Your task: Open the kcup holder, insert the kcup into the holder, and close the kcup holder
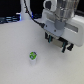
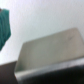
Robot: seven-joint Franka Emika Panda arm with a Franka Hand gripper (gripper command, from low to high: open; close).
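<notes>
The kcup, a tiny pod with a bright green top, stands alone on the white table towards the exterior view's left. My gripper hangs from the white arm at the exterior view's upper right, well away from the kcup and above the table. Its dark fingers stand apart. No black kcup holder shows in the exterior view. The wrist view is blurred and shows a grey flat-topped slab; I cannot tell whether this is the kcup holder. No fingers appear in the wrist view.
A teal shape sits at the wrist picture's edge. Dark equipment and cables line the far side of the table in the exterior view.
</notes>
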